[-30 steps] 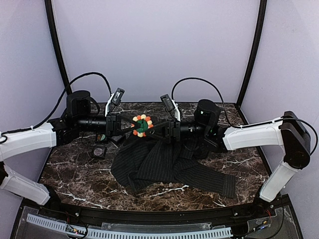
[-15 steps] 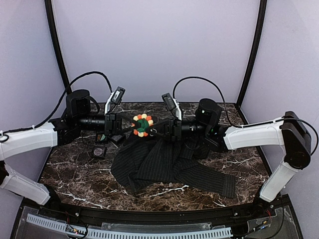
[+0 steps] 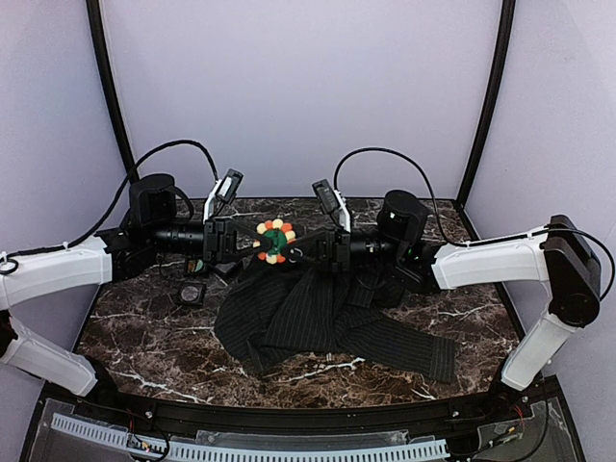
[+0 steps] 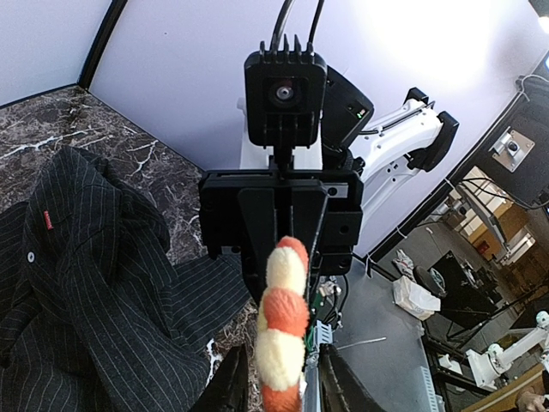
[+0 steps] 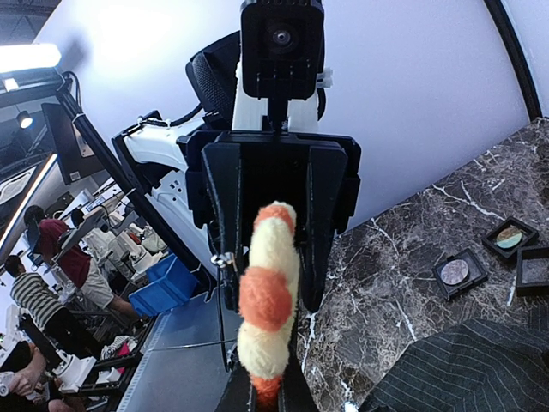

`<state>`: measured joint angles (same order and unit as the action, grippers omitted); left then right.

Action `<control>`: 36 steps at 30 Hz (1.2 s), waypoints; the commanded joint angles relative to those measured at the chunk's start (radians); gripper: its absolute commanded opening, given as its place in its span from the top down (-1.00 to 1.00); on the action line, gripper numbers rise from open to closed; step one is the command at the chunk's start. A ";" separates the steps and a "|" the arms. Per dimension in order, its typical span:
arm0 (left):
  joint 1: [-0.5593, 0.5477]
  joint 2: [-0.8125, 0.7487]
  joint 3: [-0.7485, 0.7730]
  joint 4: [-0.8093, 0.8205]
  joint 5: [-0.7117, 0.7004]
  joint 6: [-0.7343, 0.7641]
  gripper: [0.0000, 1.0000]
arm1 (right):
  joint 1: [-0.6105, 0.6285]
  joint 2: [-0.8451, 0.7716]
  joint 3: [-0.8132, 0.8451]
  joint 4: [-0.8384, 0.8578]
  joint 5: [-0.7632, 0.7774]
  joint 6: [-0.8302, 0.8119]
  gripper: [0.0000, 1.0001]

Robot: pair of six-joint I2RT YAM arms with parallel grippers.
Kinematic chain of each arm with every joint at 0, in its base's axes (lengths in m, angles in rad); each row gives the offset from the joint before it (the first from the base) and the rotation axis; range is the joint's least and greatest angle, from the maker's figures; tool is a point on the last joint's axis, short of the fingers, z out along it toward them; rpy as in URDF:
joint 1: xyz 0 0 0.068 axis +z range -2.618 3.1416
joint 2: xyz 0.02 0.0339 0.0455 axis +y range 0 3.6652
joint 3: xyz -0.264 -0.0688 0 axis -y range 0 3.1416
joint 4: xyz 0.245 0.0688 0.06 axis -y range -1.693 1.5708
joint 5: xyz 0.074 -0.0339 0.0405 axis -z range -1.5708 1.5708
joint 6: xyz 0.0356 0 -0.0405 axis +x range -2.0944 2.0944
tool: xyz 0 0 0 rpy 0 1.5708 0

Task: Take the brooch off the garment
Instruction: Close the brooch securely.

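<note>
- Your left gripper (image 3: 254,247) and right gripper (image 3: 295,252) meet nose to nose above the back of the table (image 3: 144,342), with only the brooch (image 3: 274,241) between them and no way through.
- The rumpled black pinstriped garment (image 3: 318,322) fills the middle below, one sleeve reaching front right.
- Small square boxes (image 3: 192,292) crowd the spot under your left arm, near the garment's edge.
- Bare marble gives you room front left and far right.
- Black poles (image 3: 108,87) flank the back corners.
</note>
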<state>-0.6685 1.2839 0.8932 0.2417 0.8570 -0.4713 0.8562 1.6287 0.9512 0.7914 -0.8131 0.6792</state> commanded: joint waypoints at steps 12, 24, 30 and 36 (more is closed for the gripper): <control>0.000 0.004 0.004 -0.007 0.007 0.003 0.31 | -0.005 0.012 0.033 0.017 -0.022 0.014 1.00; 0.002 -0.007 -0.002 0.003 -0.004 -0.003 0.16 | -0.002 0.024 0.032 0.005 -0.033 0.013 1.00; 0.002 -0.008 -0.007 0.012 -0.003 -0.008 0.40 | -0.002 0.025 0.030 0.003 -0.031 0.013 1.00; 0.002 -0.003 -0.006 0.017 0.006 -0.011 0.47 | -0.002 0.029 0.035 -0.001 -0.034 0.013 1.00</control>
<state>-0.6685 1.2858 0.8932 0.2436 0.8532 -0.4793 0.8562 1.6409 0.9665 0.7845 -0.8345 0.6899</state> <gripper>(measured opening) 0.270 0.028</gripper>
